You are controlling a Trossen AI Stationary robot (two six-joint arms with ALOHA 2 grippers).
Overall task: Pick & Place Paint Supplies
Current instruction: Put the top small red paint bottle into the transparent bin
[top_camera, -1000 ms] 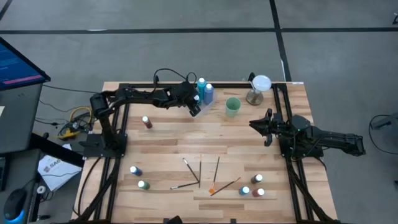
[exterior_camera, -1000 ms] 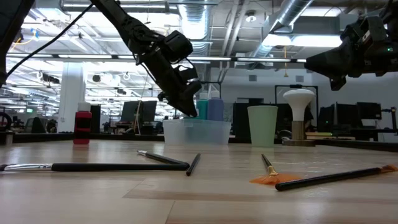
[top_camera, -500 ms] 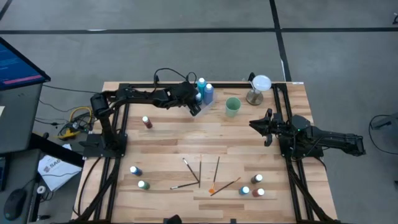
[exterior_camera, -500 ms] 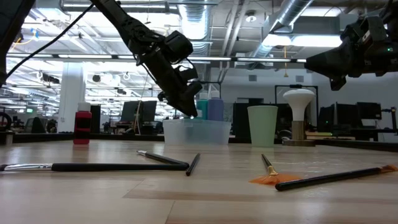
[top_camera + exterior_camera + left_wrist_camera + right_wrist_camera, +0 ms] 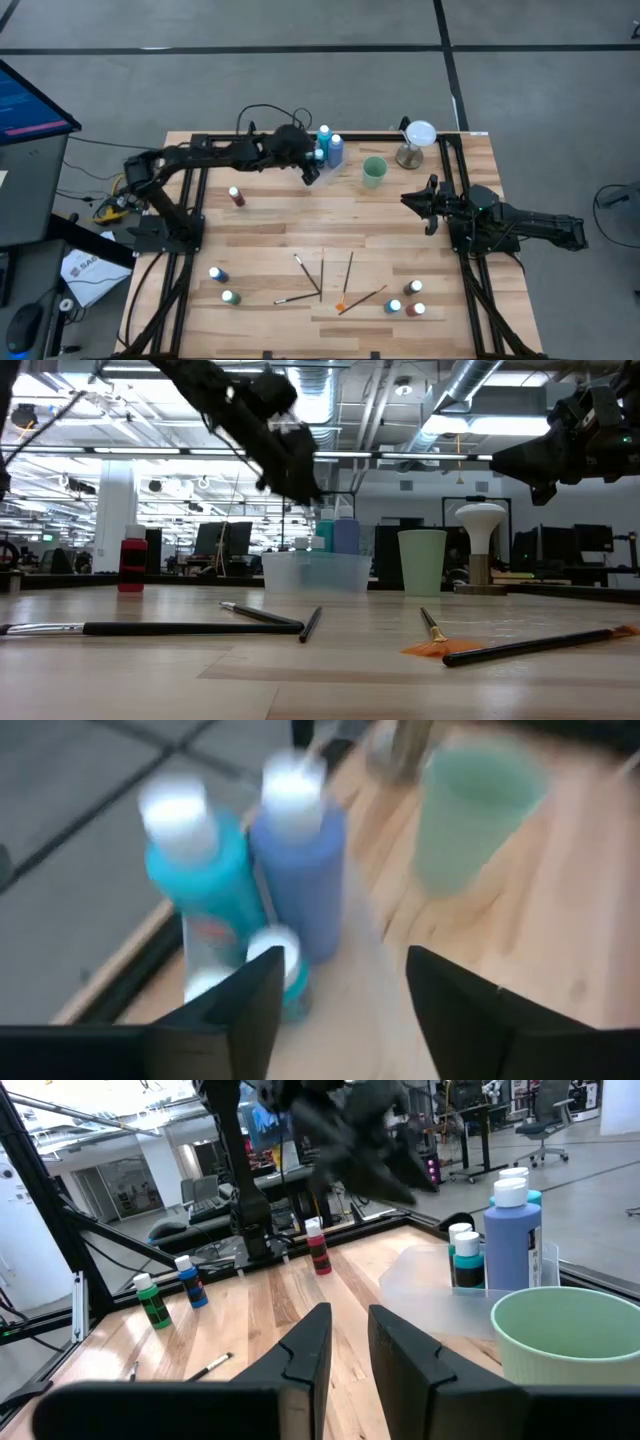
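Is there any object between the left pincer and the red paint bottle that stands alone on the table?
Nothing visible stands between them. The left pincer, open, hangs beside the clear tray; the red bottle stands alone on bare wood toward the left arm's base.

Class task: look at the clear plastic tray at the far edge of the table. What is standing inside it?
Inside the clear tray stand a tall teal bottle, a tall blue bottle and two small bottles. The blue bottle hides most of the tall teal one in the right wrist view.
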